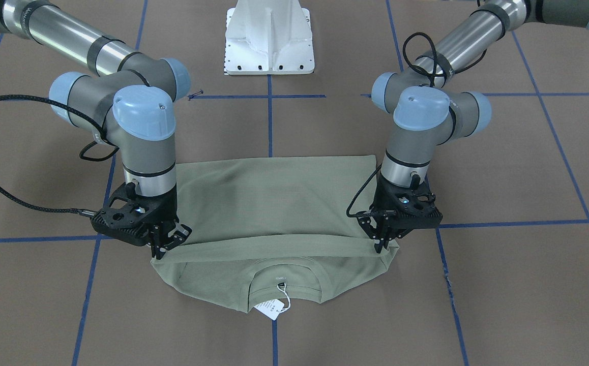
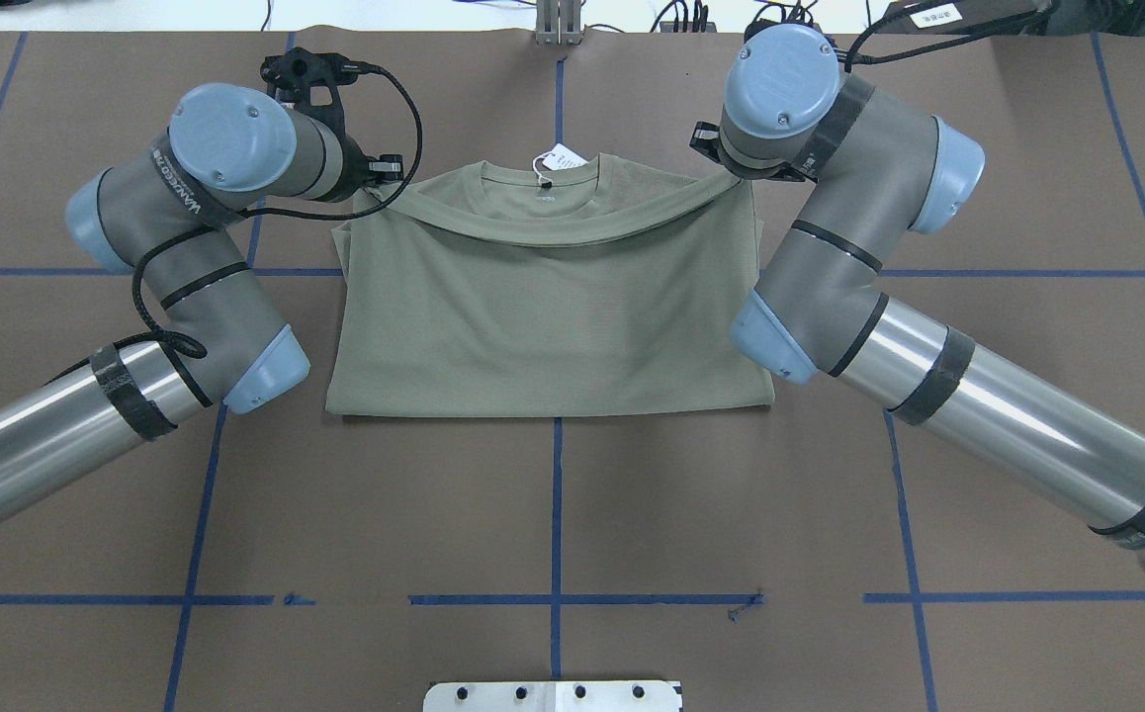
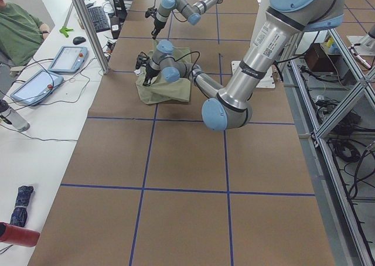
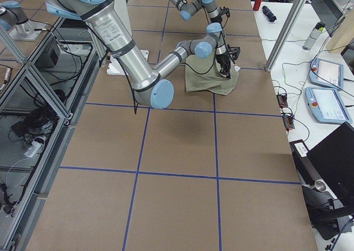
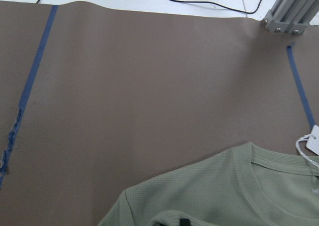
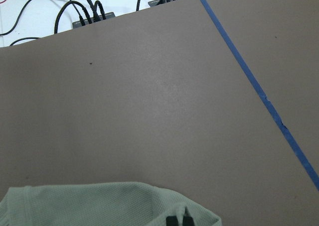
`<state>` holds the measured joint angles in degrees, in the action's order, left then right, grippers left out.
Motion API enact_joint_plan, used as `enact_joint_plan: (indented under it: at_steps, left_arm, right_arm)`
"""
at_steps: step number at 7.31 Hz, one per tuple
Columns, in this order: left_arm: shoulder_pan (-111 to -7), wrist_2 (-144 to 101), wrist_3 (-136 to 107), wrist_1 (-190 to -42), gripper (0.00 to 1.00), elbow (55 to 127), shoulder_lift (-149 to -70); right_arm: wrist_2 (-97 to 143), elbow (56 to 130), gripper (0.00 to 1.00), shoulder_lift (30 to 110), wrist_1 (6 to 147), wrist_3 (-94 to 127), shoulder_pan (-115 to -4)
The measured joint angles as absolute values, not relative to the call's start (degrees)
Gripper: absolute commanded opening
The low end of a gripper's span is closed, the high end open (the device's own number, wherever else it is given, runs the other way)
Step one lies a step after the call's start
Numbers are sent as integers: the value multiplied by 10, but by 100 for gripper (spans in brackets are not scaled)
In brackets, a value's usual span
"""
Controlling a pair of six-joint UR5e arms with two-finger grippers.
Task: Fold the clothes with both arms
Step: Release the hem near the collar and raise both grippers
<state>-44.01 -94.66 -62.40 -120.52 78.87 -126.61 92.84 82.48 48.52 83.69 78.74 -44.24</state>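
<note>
Brown table, blue tape grid

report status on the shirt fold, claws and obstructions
Both shut on the shirt hem corners: left claw, right claw. Hem stretched across chest, collar and tag uncovered. No obstacle seen nearby.

**Two arms mirrored, both grippers pinched shut**

The left arm and right arm reach forward from either side, forearms angling inward and last wrist links tilted, in mirrored poses. The left gripper points down at a slant, jaws closed on the folded edge of the shirt. The right gripper hangs level with it, well apart, and pinches the same edge.
</note>
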Motion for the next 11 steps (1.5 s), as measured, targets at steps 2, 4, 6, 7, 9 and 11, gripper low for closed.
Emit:
enact_joint_plan:
  at_steps: [2,4,6,7,9,11]
  left_arm:
    - [-449,-942,-604,-1226,0,763,-1269]
    - [-450,-941,-597,-1229,31,755,-1271]
    - [-449,-941,-572,-1231,100,754,-1270]
    - [-449,-943,-556,-1240,100,758,-1267]
    - [-449,-971,-538,-1256,100,796,-1249]
    - [-442,-1001,-556,-1261,100,893,-1187]
  right_arm:
    - [932,807,0,481,833,780,-451]
    - [931,795,99,480,832,777,-449]
    - [915,782,100,486,808,776,-429]
    - [907,778,100,490,787,773,-422]
    - [953,793,100,500,772,710,-437]
    - [996,841,100,532,769,650,-457]
